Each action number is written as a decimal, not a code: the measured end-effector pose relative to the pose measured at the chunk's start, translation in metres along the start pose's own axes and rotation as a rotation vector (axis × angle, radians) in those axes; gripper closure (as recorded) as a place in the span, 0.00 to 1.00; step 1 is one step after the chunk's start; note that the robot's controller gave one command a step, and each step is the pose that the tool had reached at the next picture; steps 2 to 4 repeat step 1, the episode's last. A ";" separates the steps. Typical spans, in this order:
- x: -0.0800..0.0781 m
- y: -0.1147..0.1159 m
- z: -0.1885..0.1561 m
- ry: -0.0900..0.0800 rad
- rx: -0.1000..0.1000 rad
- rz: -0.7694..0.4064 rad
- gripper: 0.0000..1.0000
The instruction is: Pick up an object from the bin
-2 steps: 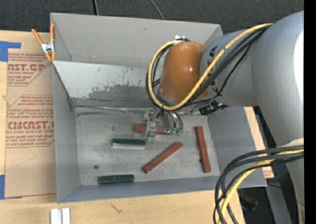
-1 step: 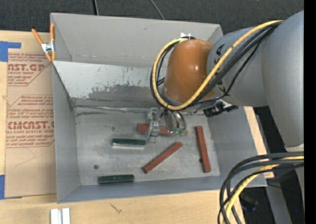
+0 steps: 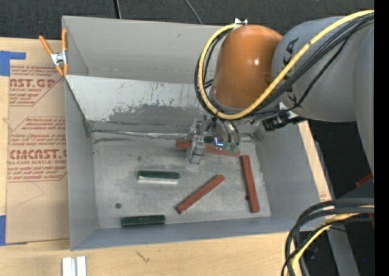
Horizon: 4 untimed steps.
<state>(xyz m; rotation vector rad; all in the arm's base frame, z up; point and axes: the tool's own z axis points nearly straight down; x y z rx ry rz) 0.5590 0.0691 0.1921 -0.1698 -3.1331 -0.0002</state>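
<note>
Orange wrist cover [image 3: 246, 65] tops the pincer [image 3: 199, 146], grip state can't tell, directly over a red-brown bar [image 3: 182, 144] by the back wall [image 3: 140, 92], long axis running left-right.

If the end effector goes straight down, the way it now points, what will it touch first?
Most likely the red-brown stick lying along the far side, right beneath the end effector. Depth is unclear: if it passes beside the stick, it meets the bare bin floor.

Left: open, bare bin floor [image 3: 112, 168].
Centre: blocked by green bar [image 3: 158, 176], slanted red-brown stick [image 3: 200, 193].
Right: narrow, long red-brown stick [image 3: 248, 183] beside wall.
</note>
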 end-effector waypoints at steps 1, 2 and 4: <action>-0.007 0.011 -0.029 -0.012 -0.002 0.002 1.00; -0.007 0.011 -0.029 -0.012 -0.002 0.002 1.00; -0.007 0.011 -0.029 -0.012 -0.002 0.002 1.00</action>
